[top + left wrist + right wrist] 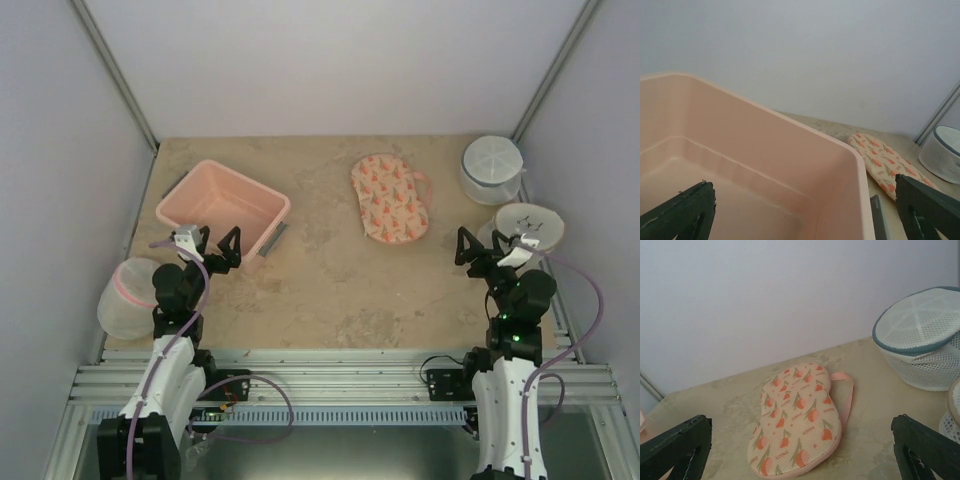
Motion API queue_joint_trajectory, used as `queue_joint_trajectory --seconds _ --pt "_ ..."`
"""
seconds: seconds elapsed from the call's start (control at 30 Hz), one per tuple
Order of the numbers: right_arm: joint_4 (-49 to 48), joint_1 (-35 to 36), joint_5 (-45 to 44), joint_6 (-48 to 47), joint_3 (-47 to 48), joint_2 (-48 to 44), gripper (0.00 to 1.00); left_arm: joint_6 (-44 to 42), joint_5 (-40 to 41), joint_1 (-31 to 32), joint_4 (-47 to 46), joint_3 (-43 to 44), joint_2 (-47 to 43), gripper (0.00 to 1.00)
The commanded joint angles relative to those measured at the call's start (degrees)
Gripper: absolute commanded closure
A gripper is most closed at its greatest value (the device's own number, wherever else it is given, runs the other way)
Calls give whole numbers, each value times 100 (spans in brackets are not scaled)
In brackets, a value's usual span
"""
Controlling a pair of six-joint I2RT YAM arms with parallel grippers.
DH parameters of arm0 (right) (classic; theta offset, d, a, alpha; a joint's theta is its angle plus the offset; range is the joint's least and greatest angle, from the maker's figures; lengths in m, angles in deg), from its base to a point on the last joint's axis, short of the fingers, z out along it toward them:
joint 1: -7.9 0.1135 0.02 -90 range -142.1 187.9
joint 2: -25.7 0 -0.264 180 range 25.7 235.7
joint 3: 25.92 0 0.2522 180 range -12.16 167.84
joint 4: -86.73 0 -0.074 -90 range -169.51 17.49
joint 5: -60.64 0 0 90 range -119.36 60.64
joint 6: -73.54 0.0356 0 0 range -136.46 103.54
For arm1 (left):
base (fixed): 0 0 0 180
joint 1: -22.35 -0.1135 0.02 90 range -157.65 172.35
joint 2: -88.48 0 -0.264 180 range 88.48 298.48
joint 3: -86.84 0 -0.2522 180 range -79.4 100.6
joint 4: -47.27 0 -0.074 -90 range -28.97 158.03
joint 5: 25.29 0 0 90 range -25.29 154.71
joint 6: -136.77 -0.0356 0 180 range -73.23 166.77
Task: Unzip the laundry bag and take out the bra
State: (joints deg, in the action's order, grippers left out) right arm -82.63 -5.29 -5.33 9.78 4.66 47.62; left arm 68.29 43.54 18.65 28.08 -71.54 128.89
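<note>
The laundry bag (389,197) lies flat and closed on the table at the back, right of centre, cream with orange-red print and a pink loop (845,390) on its right side. It also shows in the right wrist view (797,417) and the left wrist view (886,164). The bra is hidden. My left gripper (214,246) is open and empty, at the near edge of the pink tub (260,205). My right gripper (480,250) is open and empty, near and to the right of the bag, well apart from it.
The pink rectangular tub (765,165) stands at the back left. A round white mesh container (491,168) stands at the back right, another (528,227) beside my right gripper, a third (128,298) at the left edge. Walls enclose the table on three sides.
</note>
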Motion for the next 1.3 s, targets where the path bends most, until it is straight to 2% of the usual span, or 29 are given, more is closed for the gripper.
queue_joint_trajectory --seconds 0.0,0.07,0.2,0.27,0.33,0.4,0.5,0.67,0.77,0.9,1.07,1.27 --pt "155 27 -244 175 356 76 2 137 -334 -45 -284 -49 -100 1" --pt "58 29 -11 179 536 188 2 282 -630 -56 -472 -40 -149 1" --pt "-652 27 1199 139 839 602 2 214 -1397 -95 -664 114 -282 1" --pt "-795 50 1621 203 1110 1019 2 -58 -1680 -109 -493 282 -356 1" --pt "-455 218 1705 1 1545 1537 6 -265 -1711 -113 -66 524 -380 1" --pt "268 663 1281 -428 2111 2118 12 -580 -1747 -109 361 784 -335 1" --pt "1378 1371 466 -1084 2820 3188 15 -1146 -1734 -98 1149 1280 -182 1" --pt "2422 1983 -795 -1043 3656 4869 20 -2693 -1380 393 3048 2311 167 1" --pt "2268 2066 -1243 -1059 3776 5577 18 -3371 -1123 818 3941 2982 511 1" --pt "2109 2073 -1133 -1136 4036 6516 14 -4059 -865 1228 4609 3473 956 1" --pt "1980 2075 -841 -1099 4289 7567 13 -4542 -753 1649 4773 3732 1363 1" --pt "1941 2075 -1021 -1170 4435 8122 12 -4948 -830 2065 4848 3870 1749 1"
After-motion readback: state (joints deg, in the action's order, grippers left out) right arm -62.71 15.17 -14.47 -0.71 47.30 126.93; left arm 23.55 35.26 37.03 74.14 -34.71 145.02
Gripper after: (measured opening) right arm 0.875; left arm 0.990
